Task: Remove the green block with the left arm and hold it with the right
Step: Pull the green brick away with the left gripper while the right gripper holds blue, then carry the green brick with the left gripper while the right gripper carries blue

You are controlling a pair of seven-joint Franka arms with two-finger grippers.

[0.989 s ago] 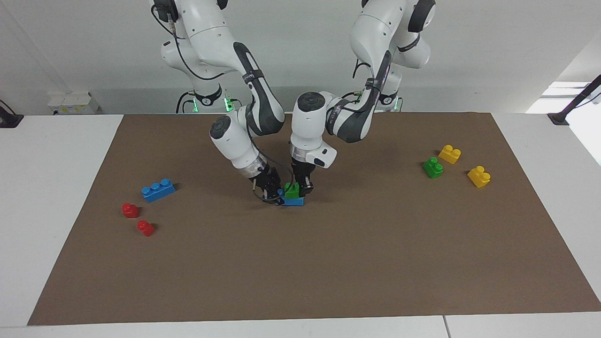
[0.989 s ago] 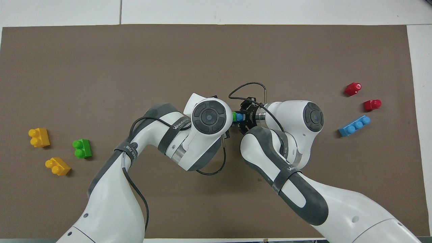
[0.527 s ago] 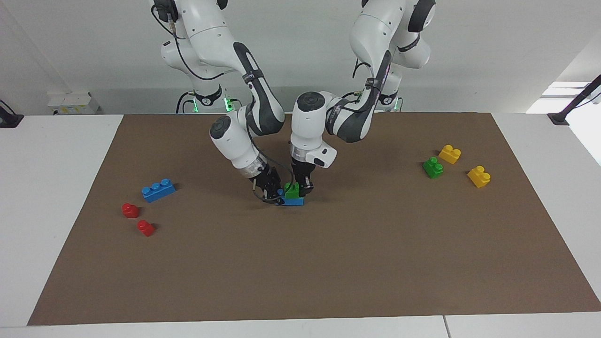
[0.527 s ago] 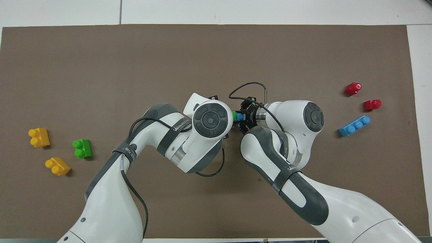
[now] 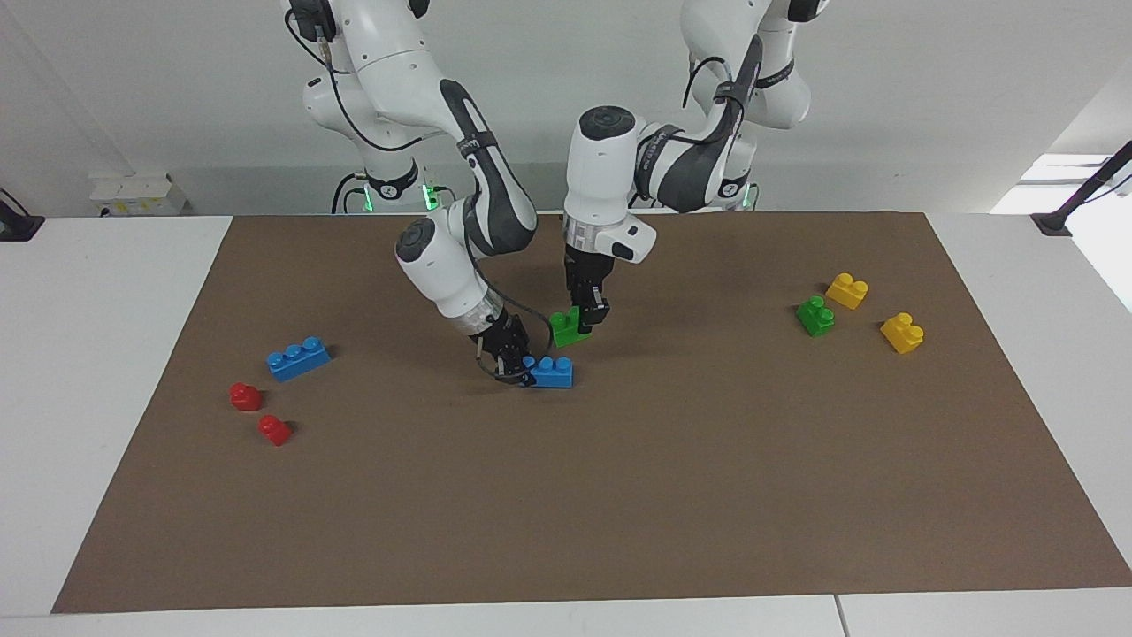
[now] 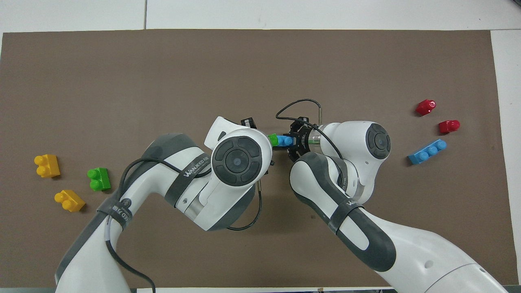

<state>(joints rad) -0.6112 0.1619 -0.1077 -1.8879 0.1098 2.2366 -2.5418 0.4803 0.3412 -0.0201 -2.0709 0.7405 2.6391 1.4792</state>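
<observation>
In the facing view, the left gripper (image 5: 585, 320) pinches the green block (image 5: 566, 328), which has come up off the blue brick (image 5: 552, 372) just below it, so the removal looks done. The right gripper (image 5: 513, 364) stays clamped on that brick's end. In the overhead view, the green block (image 6: 273, 140) only peeks out beside the left wrist.

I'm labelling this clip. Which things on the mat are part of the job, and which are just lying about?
In the job:
- green block, lifted by the left gripper
- blue brick, held down by the right gripper

Lying about:
- second green brick
- two yellow bricks
- long blue brick
- two red pieces
</observation>
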